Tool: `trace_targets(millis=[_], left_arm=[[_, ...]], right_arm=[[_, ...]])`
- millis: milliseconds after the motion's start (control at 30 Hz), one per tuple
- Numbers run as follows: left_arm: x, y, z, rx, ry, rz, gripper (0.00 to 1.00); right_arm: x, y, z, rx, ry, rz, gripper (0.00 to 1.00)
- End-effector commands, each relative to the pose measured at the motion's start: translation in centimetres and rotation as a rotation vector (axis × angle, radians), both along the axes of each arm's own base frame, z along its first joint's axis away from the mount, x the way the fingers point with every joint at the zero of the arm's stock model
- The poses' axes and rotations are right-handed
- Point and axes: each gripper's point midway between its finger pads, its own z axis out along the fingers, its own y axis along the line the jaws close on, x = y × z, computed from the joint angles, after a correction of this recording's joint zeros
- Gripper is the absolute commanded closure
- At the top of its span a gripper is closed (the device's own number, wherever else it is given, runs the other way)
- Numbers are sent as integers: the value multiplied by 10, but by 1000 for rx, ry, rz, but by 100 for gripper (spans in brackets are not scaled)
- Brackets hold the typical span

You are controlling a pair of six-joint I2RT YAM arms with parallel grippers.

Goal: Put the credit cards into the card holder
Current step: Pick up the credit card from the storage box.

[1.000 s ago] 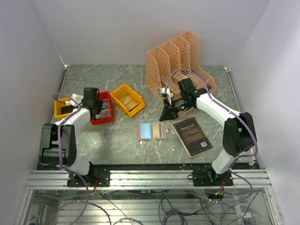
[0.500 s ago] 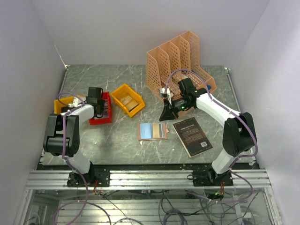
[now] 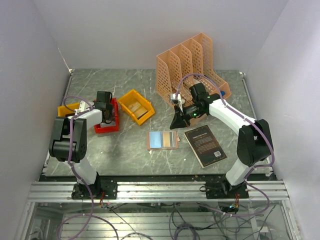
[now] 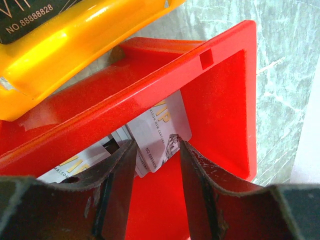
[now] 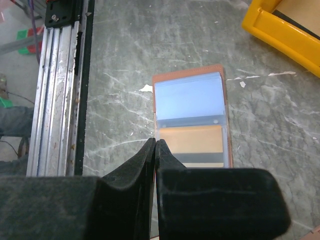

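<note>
The card holder lies open on the table, salmon edged with a pale blue inner face. A tan card with a dark stripe sits in its near pocket. Several pale grey credit cards lie in the red bin. My left gripper reaches down into that bin, open, its jaws standing to either side of the cards' lower corner without holding any. My right gripper is shut on nothing and hovers just behind the holder's right end.
One yellow bin stands beside the red one and holds light tan cards. A second yellow bin is at the far left. The peach lattice organizer stands at the back and a black book lies right of the holder.
My left arm has swung in and its gripper has gone a little deeper over the red bin, with the jaws wider apart. The right arm and the holder have stayed put.
</note>
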Motion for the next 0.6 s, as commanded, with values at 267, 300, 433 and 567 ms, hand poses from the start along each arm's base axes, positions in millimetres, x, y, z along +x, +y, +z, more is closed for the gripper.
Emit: trace_targets(millis=[267, 300, 433, 567], left_arm=[[12, 4, 4, 29, -45, 32, 50], [13, 5, 5, 31, -53, 32, 50], [16, 5, 19, 38, -93, 24, 53], [20, 6, 35, 54, -131, 14, 56]], right_arm=[[5, 1, 1, 5, -10, 6, 97], [6, 1, 1, 5, -11, 6, 97], [5, 1, 1, 5, -10, 8, 97], [5, 1, 1, 6, -10, 10, 97]])
